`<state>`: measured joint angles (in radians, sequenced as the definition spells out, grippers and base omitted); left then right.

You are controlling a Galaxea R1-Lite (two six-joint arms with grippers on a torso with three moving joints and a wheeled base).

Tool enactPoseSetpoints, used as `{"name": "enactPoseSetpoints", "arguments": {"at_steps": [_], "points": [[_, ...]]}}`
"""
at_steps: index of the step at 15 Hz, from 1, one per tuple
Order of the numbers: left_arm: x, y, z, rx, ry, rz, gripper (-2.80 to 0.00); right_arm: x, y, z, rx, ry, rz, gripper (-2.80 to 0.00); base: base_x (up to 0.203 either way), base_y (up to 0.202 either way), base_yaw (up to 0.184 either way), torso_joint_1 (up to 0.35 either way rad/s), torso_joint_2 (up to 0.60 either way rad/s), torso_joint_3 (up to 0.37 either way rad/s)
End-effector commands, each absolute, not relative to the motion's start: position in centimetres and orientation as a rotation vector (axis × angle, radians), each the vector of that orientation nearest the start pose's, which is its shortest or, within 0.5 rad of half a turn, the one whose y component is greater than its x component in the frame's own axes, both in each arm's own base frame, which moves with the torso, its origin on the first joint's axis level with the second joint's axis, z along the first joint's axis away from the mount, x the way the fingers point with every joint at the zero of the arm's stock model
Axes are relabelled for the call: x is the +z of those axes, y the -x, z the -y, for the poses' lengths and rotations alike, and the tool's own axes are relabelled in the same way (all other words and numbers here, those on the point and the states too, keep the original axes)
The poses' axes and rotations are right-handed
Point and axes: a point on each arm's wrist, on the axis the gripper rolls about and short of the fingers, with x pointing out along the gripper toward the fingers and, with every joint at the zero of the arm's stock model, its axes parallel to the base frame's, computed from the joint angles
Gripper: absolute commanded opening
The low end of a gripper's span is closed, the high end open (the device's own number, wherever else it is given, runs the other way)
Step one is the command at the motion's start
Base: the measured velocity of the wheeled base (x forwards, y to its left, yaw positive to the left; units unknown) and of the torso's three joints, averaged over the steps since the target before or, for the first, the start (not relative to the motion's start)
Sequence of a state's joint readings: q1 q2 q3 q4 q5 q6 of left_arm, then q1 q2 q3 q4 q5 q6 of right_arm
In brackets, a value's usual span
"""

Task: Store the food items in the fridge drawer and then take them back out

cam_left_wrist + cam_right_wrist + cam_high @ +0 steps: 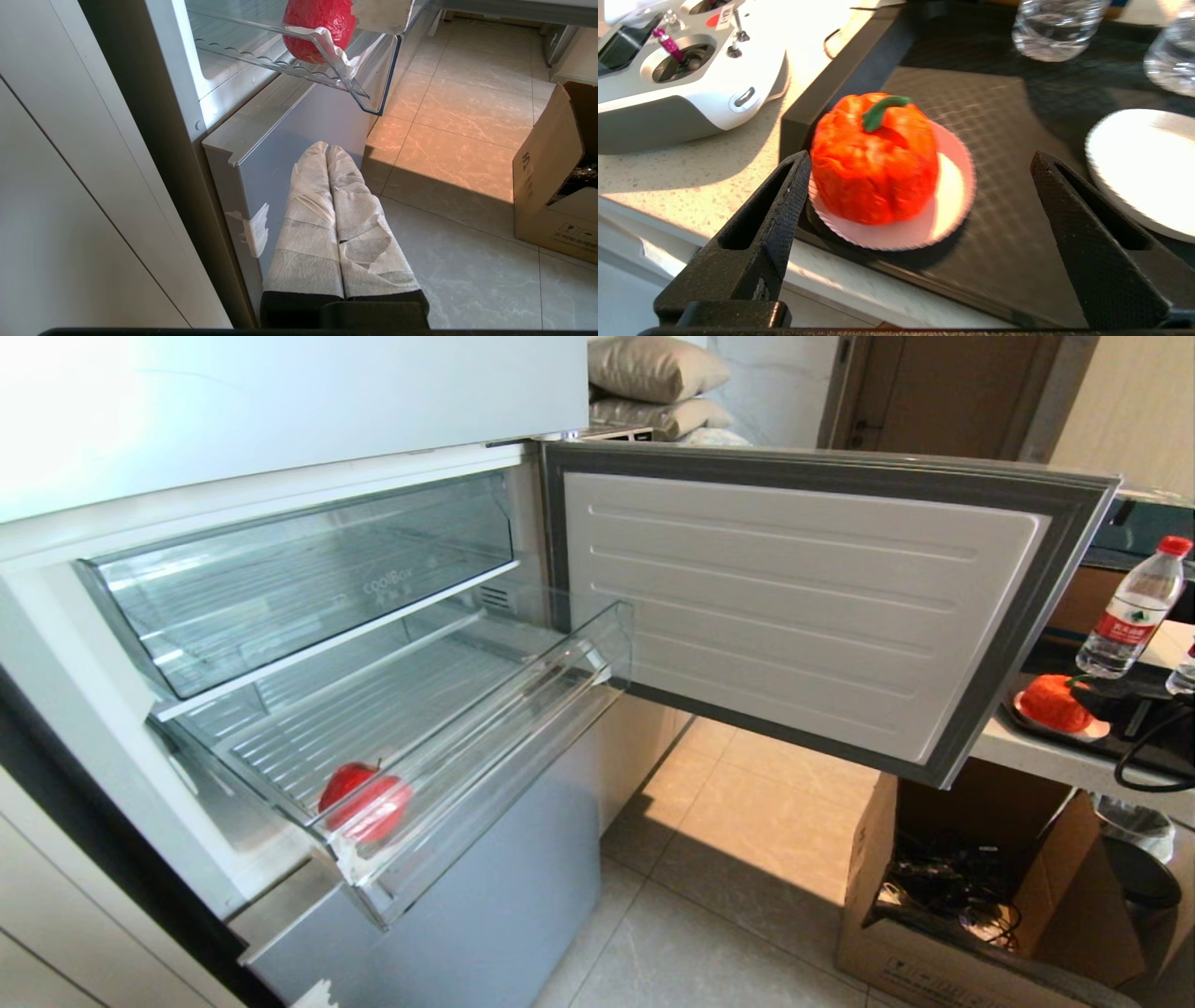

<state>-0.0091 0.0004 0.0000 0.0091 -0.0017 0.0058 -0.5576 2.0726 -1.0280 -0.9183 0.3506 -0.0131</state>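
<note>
Just beyond the wide-open, empty right hand (920,182), an orange-red tomato (874,158) sits untouched.

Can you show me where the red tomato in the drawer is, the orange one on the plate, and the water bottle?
red tomato (366,801), head view, on its rounded side.
orange tomato (873,163), right wrist view, on its front.
water bottle (1130,611), head view, on its label.

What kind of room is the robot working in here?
Most likely a home kitchen: an open fridge with a clear pull-out fridge drawer, a stone-look counter with plates, and a tiled floor.
</note>
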Motion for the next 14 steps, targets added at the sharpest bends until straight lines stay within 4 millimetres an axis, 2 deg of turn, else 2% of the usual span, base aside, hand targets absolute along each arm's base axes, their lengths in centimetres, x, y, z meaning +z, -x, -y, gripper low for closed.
{"name": "enactPoseSetpoints", "arguments": {"at_steps": [1,6,14], "points": [[7.5,2.3,0.0,-0.011,-0.006,-0.009,-2.80,13.0,-35.2,20.1,-0.186,-0.041,-0.118,0.00,0.000,0.000,0.000,0.000,0.00,0.000],[7.4,2.3,0.0,-0.011,-0.006,-0.012,-2.80,12.4,-36.9,20.2,-0.180,-0.031,-0.111,0.00,0.000,0.000,0.000,0.000,0.00,0.000],[7.5,2.3,0.0,-0.011,-0.006,-0.009,-2.80,11.3,-38.4,19.6,-0.167,-0.034,-0.123,0.00,0.000,0.000,0.000,0.000,0.00,0.000]]}}
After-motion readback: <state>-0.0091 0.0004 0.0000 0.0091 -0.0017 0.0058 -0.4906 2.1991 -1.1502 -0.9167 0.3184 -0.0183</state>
